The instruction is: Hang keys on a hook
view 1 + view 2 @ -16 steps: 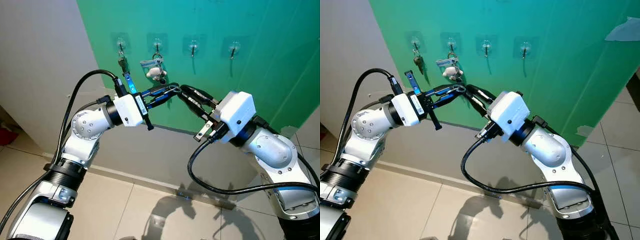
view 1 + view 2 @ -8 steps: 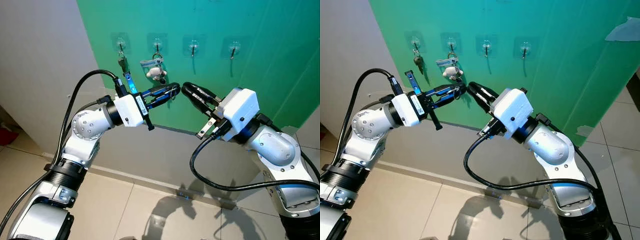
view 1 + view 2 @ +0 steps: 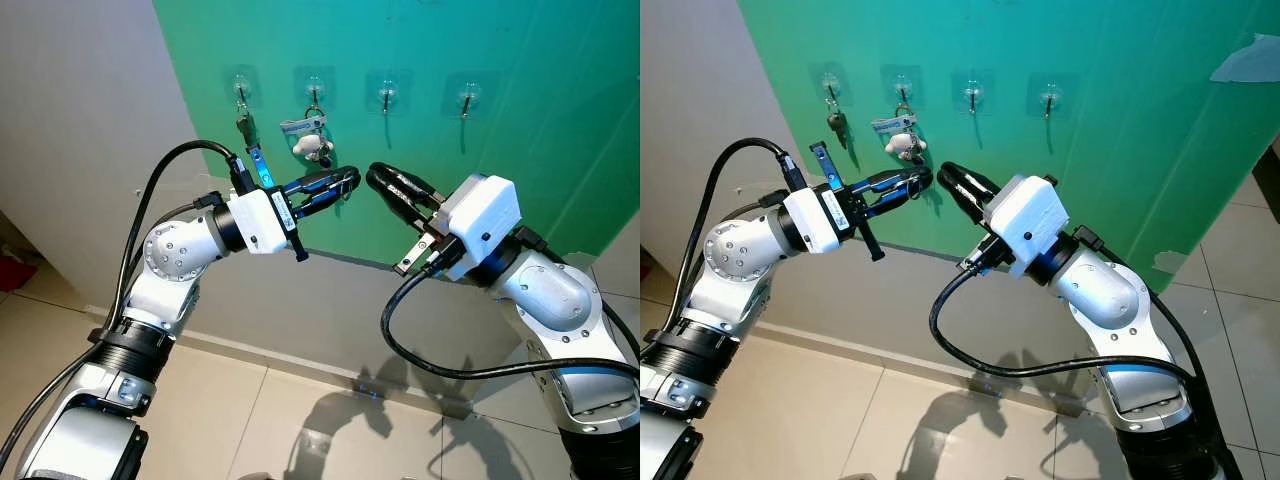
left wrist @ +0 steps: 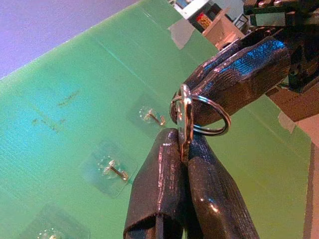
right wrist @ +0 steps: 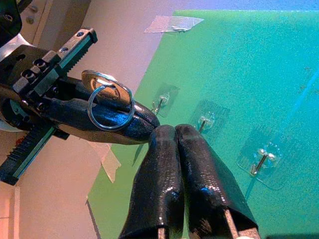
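My left gripper [image 3: 349, 178] is shut on a silver key [image 4: 185, 112] whose ring [image 4: 218, 130] hangs free at its tip, held up before the green board [image 3: 520, 150]. My right gripper [image 3: 372, 177] is shut with nothing in it, its tip just right of the left one and slightly apart. In the right wrist view the ring [image 5: 109, 107] lies against the left fingers [image 5: 94, 118], beside the right gripper [image 5: 169, 129]. A row of clear stick-on hooks crosses the board: two bare ones [image 3: 386, 95] [image 3: 466, 97] sit above the grippers.
The leftmost hook [image 3: 241, 88] carries a dark key [image 3: 243, 125]. The second hook [image 3: 314, 88] carries a key bunch with a white fob [image 3: 313, 145]. A grey wall [image 3: 80, 130] stands to the left, and a tiled floor [image 3: 250, 420] lies below.
The right gripper, earlier open around the ring at the left gripper's tip, has shut and drawn back a little to the right. The left gripper still holds the key in place.
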`<state>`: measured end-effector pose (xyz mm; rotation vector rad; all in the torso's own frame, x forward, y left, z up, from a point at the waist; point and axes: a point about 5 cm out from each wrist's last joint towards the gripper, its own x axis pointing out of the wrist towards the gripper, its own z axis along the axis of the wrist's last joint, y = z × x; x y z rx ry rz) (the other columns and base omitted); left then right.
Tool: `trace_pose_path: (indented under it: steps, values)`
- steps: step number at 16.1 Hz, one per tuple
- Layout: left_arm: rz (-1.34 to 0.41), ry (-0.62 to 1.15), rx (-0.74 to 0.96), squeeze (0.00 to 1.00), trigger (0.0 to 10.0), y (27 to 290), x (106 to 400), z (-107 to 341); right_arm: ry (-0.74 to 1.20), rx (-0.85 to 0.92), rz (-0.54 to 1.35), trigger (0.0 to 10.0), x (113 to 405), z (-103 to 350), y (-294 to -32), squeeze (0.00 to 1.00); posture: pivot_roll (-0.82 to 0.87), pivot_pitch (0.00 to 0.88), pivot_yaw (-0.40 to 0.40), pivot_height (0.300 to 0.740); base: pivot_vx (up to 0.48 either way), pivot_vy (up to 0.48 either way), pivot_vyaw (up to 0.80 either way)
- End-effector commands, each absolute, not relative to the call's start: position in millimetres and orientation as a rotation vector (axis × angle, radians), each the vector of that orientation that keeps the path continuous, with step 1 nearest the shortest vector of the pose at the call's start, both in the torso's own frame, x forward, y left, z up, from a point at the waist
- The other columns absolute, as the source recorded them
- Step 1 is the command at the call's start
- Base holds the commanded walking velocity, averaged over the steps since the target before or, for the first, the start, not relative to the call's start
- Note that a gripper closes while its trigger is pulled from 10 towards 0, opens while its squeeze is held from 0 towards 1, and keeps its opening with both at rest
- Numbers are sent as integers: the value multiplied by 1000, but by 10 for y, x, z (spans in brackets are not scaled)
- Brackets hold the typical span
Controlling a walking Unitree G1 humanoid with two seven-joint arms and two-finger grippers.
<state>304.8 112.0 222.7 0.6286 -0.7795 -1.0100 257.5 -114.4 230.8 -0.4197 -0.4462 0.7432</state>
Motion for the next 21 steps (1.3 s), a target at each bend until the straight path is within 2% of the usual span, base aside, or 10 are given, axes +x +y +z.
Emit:
trace_pose_path:
  steps: [1, 13, 17, 18, 21]
  values:
    - [-973, -781, 661, 0, 0, 1168, 3068, 2254, -448, -413, 719, 10000, 2595, 2318, -1172, 1000, 17, 0, 80, 740, 0, 0, 0]
    - [-922, -786, 700, 0, 0, 1160, 3116, 2272, -447, -348, 776, 10000, 2483, 2250, -1066, 1000, 17, 0, 85, 740, 0, 0, 0]
    - [-918, -790, 703, 0, 0, 1155, 3117, 2271, -453, -326, 810, 10000, 2462, 2258, -908, 1000, 19, 0, 82, 740, 0, 0, 0]
    - [-923, -792, 701, 0, 0, 1138, 3110, 2264, -446, -320, 811, 10000, 2458, 2241, -829, 0, 20, 0, 82, 740, 0, 0, 0]
    - [-933, -794, 699, 0, 0, 1120, 3095, 2253, -451, -294, 817, 10000, 2441, 2252, -752, 0, 20, 0, 82, 740, 0, 0, 0]
